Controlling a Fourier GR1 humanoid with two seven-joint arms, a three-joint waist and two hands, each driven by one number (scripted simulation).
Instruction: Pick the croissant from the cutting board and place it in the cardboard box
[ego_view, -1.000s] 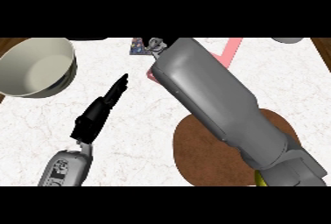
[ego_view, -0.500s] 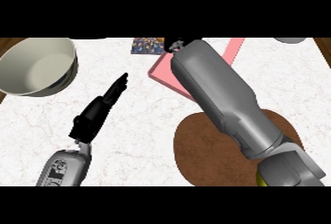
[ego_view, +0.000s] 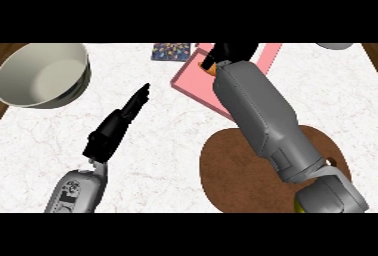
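The right robot hand (ego_view: 230, 52) is out over the pink box (ego_view: 193, 85), which lies flat on the white marbled desk (ego_view: 162, 145) at the far side, and its black fingers are curled down around something. A sliver of orange-brown shows just under those fingers, at the near edge of the hand, and that looks like the croissant (ego_view: 212, 69); most of it is hidden by the hand and the grey forearm (ego_view: 258, 110), so its full shape cannot be made out. The croissant sits above the box's pink surface, and whether it touches the box cannot be told from here. The forearm runs from the box back across the round brown cutting board (ego_view: 229, 175), which lies nearer to the robot than the box and just beside it. Over to the left of the box, well apart from it, the left robot hand (ego_view: 122, 122) hangs above bare desk with its fingers straight and together, pointing away toward the far edge, holding nothing. Farther left of the box stands a large pale bowl (ego_view: 44, 75), near the desk's far left corner. Just left of the box's far end lies a small dark patterned card (ego_view: 171, 51), flat on the desk. At the far right of the box, a bit of a pale round thing (ego_view: 336, 46) peeks in at the edge, too cut off to name.
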